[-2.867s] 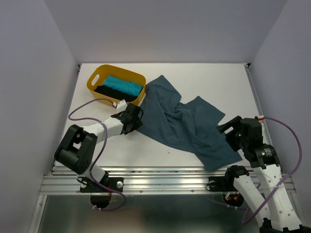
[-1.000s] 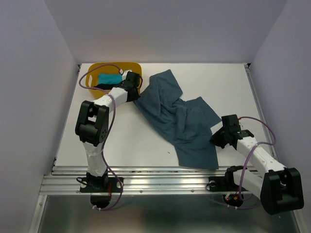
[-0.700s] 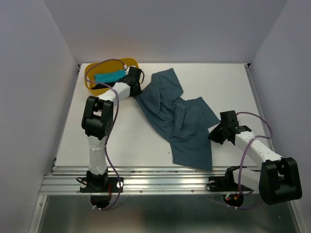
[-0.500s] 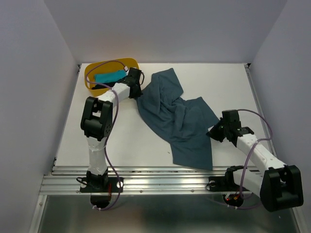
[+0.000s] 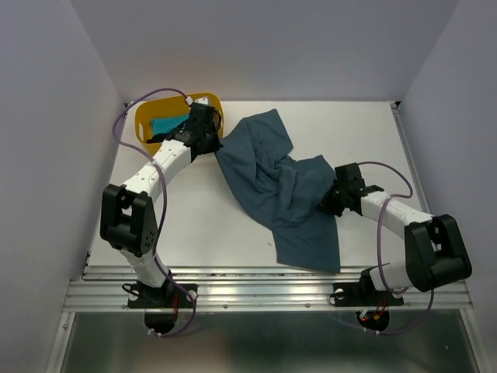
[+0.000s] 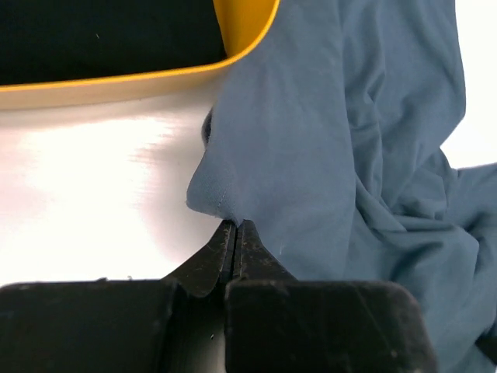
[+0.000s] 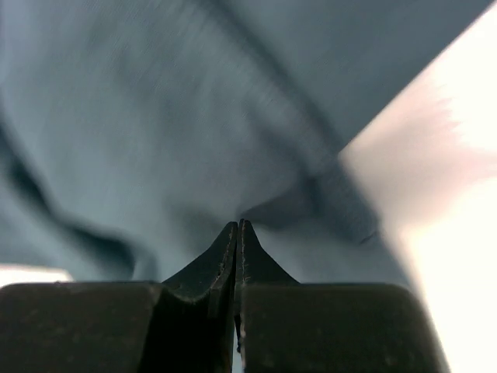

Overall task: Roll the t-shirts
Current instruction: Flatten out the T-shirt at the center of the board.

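shirt (image 5: 283,190): on the surface (image 5: 194,225), long axis running from tub (image 5: 143,126) toward near edge | your left end effector (image 6: 235,231): pinched tight on its far corner by the tub | your right end effector (image 7: 237,231): pinched tight on its right edge, midway along

Nothing legible anywhere: no text, label, brand, number or sign to read on the slate-blue t-shirt (image 5: 287,194), on the yellow tub (image 5: 140,124) or on the surface (image 5: 217,225), in any of the three views.
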### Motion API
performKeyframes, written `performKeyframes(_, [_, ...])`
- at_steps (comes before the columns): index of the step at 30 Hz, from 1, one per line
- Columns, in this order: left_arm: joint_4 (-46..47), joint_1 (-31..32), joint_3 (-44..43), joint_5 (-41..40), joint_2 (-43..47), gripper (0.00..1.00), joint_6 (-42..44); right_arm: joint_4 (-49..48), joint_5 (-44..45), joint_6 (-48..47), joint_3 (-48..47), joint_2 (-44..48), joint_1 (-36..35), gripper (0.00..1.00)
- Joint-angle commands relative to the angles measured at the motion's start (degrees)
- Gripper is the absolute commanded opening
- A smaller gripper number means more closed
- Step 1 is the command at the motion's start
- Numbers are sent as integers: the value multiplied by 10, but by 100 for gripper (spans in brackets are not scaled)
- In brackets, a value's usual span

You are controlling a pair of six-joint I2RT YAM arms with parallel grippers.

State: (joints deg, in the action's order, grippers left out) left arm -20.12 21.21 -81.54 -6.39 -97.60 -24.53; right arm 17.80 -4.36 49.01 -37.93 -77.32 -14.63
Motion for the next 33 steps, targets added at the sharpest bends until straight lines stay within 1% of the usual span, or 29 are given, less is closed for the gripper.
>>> performKeyframes(1, [-19, 7, 23, 16, 43, 0, -2, 17, 142, 17, -57, -67, 6, 1])
performKeyframes(2, [-19, 11, 32, 21, 53, 0, -3, 32, 163, 20, -73, -82, 17, 1])
performKeyframes(5, [-19, 28, 49, 19, 64, 0, -9, 37, 181, 16, -93, -128, 34, 1])
performKeyframes(6, [-18, 32, 53, 19, 63, 0, -12, 37, 187, 14, -114, -142, 34, 1])
performKeyframes(7, [-17, 37, 53, 18, 61, 0, -14, 38, 188, 13, -128, -170, 42, 1])
performKeyframes(9, [-14, 45, 51, 17, 51, 0, -22, 38, 183, 6, -158, -196, 47, 1])
performKeyframes(11, [-2, 46, 45, 18, 39, 0, -27, 46, 179, -8, -210, -227, 47, 1])
performKeyframes(13, [-3, 46, 25, 16, 28, 0, -28, 60, 165, -19, -246, -238, 52, 1])
performKeyframes(14, [-9, 46, 17, 12, 18, 0, -28, 71, 153, -32, -271, -228, 52, 2])
performKeyframes(16, [-13, 45, -4, 8, 12, 0, -25, 72, 145, -42, -275, -197, 52, 6])
performKeyframes(17, [-14, 46, -9, 7, 10, 0, -20, 72, 145, -47, -269, -175, 52, 9])
performKeyframes(18, [-17, 46, -13, 5, 7, 0, -17, 74, 146, -56, -253, -151, 52, 19])
performKeyframes(19, [-19, 45, -20, 1, 7, 0, -15, 81, 155, -59, -243, -97, 52, 27])
performKeyframes(20, [-22, 45, -21, -1, 7, 0, -11, 85, 160, -67, -231, -68, 52, 37])
performKeyframes(21, [-22, 45, -22, -4, 7, 0, -9, 87, 169, -71, -202, -39, 52, 54])
performKeyframes(22, [-23, 44, -22, -5, 7, 0, -7, 94, 175, -73, -187, 13, 52, 63])
performKeyframes(23, [-24, 39, -25, -9, 7, 0, -5, 114, 180, -72, -172, 37, 52, 71])
performKeyframes(24, [-27, 36, -25, -9, 7, 0, -3, 123, 182, -73, -159, 58, 58, 82])
performKeyframes(25, [-27, 32, -25, -9, 7, 0, -3, 147, 179, -70, -132, 92, 58, 85])
performKeyframes(27, [-26, 17, -22, -6, 11, 0, -1, 171, 163, -59, -93, 120, 58, 90])
performKeyframes(28, [-25, 12, -21, -5, 12, 0, 1, 183, 158, -51, -80, 134, 58, 91])
performKeyframes(30, [-23, -1, -17, 0, 21, 0, 4, 214, 141, -20, -38, 200, 58, 93])
performKeyframes(31, [-23, -5, -16, 0, 21, 0, 5, 217, 134, -20, -24, 200, 58, 93])
performKeyframes(33, [-21, -11, -12, 2, 29, 0, 6, 217, 101, -16, 2, 264, 58, 93])
